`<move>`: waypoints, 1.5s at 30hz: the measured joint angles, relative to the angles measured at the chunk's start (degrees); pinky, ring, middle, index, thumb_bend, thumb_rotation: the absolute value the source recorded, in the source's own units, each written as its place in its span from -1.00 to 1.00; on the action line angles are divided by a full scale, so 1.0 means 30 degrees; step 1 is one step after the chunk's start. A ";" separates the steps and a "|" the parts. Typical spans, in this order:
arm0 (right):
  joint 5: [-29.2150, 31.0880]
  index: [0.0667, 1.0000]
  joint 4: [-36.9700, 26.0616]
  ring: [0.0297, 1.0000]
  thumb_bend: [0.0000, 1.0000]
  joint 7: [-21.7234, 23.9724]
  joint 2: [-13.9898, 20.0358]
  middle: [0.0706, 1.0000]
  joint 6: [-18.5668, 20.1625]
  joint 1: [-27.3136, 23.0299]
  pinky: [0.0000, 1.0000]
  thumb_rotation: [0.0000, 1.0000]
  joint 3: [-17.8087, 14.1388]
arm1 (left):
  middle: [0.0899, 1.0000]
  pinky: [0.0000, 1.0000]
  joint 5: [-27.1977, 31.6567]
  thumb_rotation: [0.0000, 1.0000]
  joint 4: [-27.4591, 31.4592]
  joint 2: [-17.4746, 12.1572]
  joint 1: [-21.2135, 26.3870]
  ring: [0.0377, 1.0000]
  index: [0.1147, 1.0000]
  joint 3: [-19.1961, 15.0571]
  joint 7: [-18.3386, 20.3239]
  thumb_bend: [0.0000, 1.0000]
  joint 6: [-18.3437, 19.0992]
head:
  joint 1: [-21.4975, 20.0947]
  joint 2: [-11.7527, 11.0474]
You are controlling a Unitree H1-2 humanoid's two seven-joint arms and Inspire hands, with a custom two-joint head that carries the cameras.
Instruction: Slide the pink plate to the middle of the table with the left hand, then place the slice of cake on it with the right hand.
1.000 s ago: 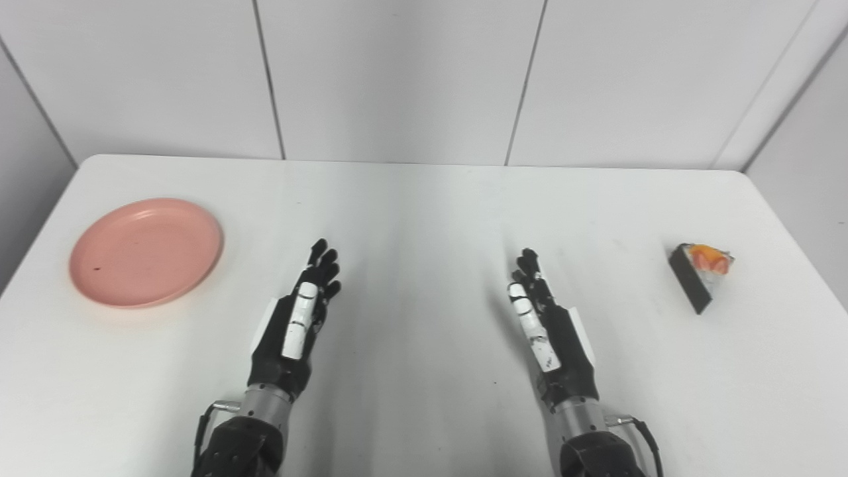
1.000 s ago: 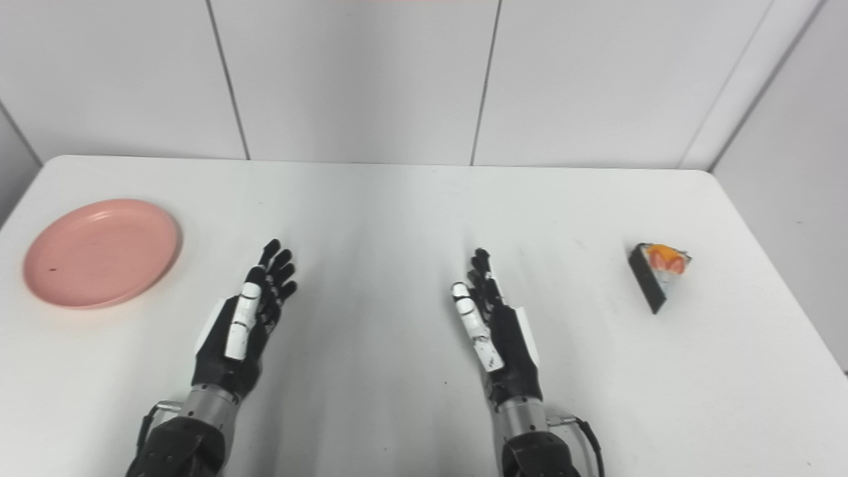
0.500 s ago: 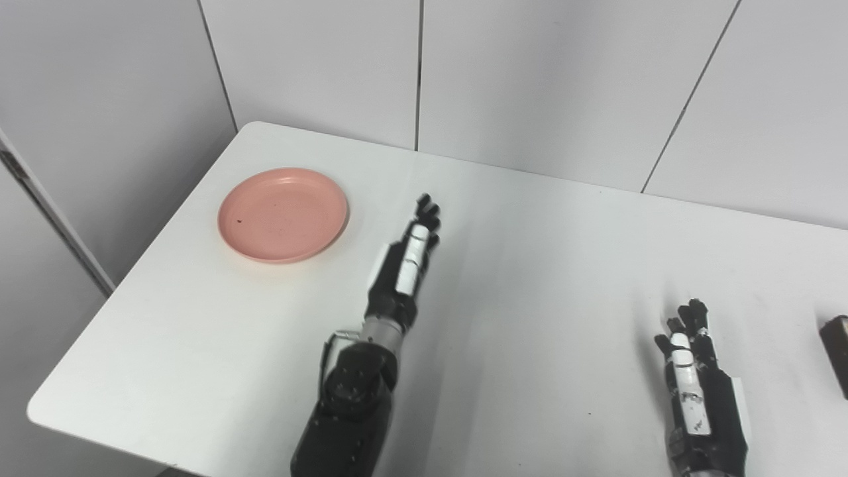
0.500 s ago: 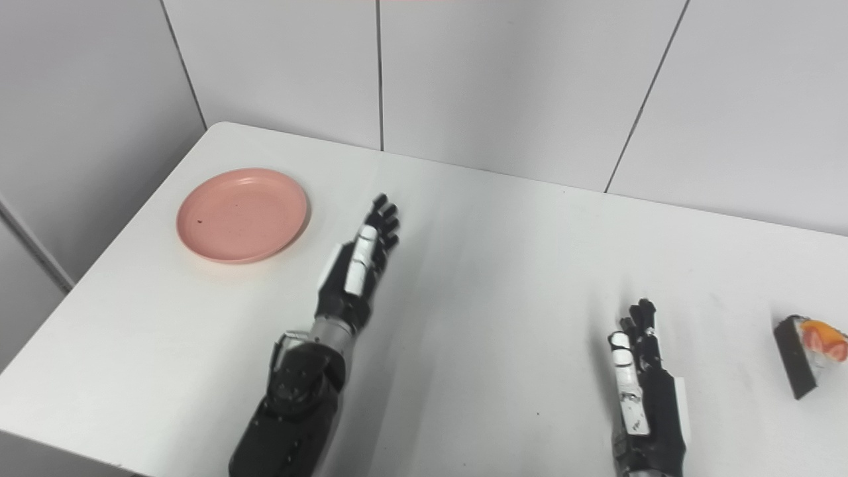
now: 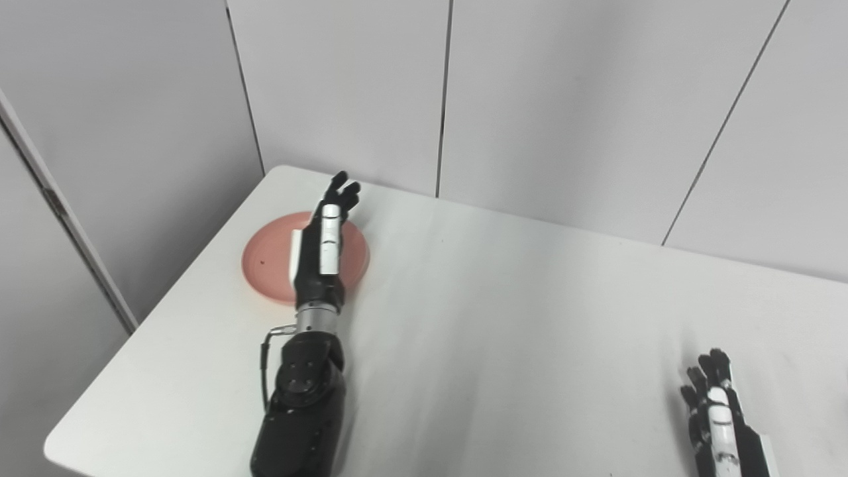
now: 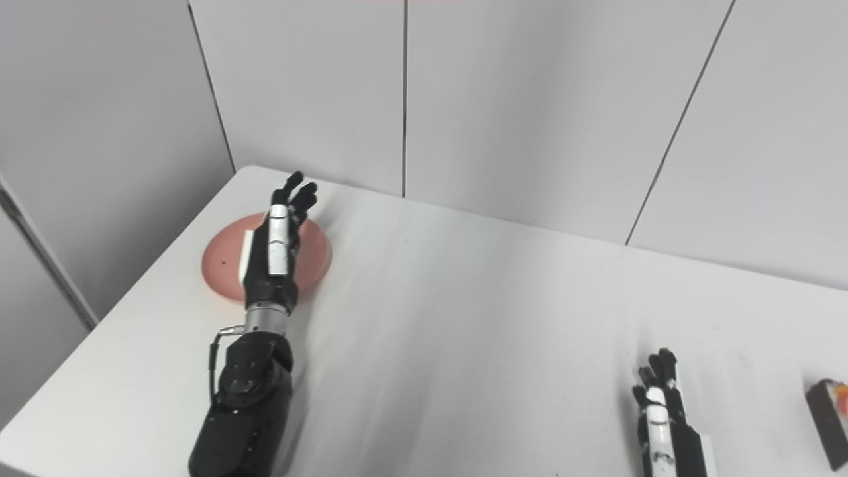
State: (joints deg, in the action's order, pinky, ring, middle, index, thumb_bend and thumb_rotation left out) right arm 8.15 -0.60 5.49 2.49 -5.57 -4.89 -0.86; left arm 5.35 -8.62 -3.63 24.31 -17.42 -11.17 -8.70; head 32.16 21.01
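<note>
Upper left of the frame, the pink plate [image 5: 265, 265] sits near the tabletop [image 5: 503, 318] corner. The left hand [image 5: 322, 246] is stretched over it with fingers [image 5: 341, 189] straight and a bit spread, holding nothing; can't tell if it's touching the plate. Lower right, the right hand [image 6: 666, 430] is flat, fingers loosely apart, and the cake [image 6: 828, 421] is at the right edge.

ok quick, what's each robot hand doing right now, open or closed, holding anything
Left robot hand: open, fingers extended, over the pink plate, gripping nothing.
Right robot hand: open, holding nothing, low over the table, apart from the cake slice.
</note>
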 measured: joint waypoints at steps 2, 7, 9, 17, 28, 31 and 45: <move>0.0191 1.00 0.0056 1.00 -0.21 0.0158 0.0121 1.00 -0.0001 -0.0002 1.00 0.86 -0.0046 | 0.54 0.67 -0.0071 1.00 -0.0039 -0.0514 0.0195 0.61 0.52 -0.0486 -0.0485 0.49 -0.0229 | 0.0061 -0.0060; 0.0355 1.00 0.0253 1.00 -0.29 0.0331 0.0334 1.00 -0.0051 -0.0143 1.00 0.95 -0.0085 | 0.47 0.54 -0.1023 1.00 -0.0721 -0.1382 0.0278 0.52 0.44 -0.1057 -0.1856 0.51 -0.1244 | 0.0616 -0.0381; 0.0425 1.00 0.0361 1.00 -0.31 0.0405 0.0406 1.00 -0.0087 -0.0221 1.00 0.97 -0.0102 | 0.45 0.54 -0.1021 1.00 -0.0733 -0.1578 0.0276 0.50 0.42 -0.1300 -0.2145 0.52 -0.1246 | 0.0763 -0.0441; 0.0569 1.00 0.0455 1.00 -0.36 0.0608 0.0510 1.00 -0.0118 -0.0314 1.00 1.00 -0.0140 | 0.40 0.51 -0.0672 1.00 -0.1298 -0.2769 0.0275 0.47 0.38 -0.2645 -0.2950 0.56 -0.1240 | 0.0998 -0.0354; 0.0678 1.00 0.0480 1.00 -0.40 0.0705 0.0547 1.00 -0.0358 -0.0287 1.00 1.00 -0.0239 | 0.39 0.67 0.0001 1.00 -0.2854 -0.3885 -0.0099 0.50 0.40 -0.3079 -0.2899 0.70 -0.0947 | 0.0998 -0.0382; 0.0674 1.00 0.0470 1.00 -0.42 0.0699 0.0546 1.00 -0.0355 -0.0285 1.00 1.00 -0.0238 | 0.43 0.72 0.0004 1.00 -0.3377 -0.3943 -0.0237 0.54 0.44 -0.2887 -0.2637 0.71 -0.0531 | 0.0998 -0.0353; 0.0569 1.00 0.0382 1.00 -0.46 0.0665 0.0542 1.00 -0.0355 -0.0205 1.00 1.00 -0.0261 | 0.67 0.92 0.0298 1.00 -0.5400 -0.4069 -0.0424 0.76 0.66 -0.1051 -0.0635 0.69 0.0154 | 0.0911 -0.0353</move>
State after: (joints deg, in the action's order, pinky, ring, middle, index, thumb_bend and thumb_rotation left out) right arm 9.86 0.55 7.48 4.11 -6.64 -5.51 -1.64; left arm 6.25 -24.82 -15.83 23.04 -20.57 -13.07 -8.24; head 34.89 19.95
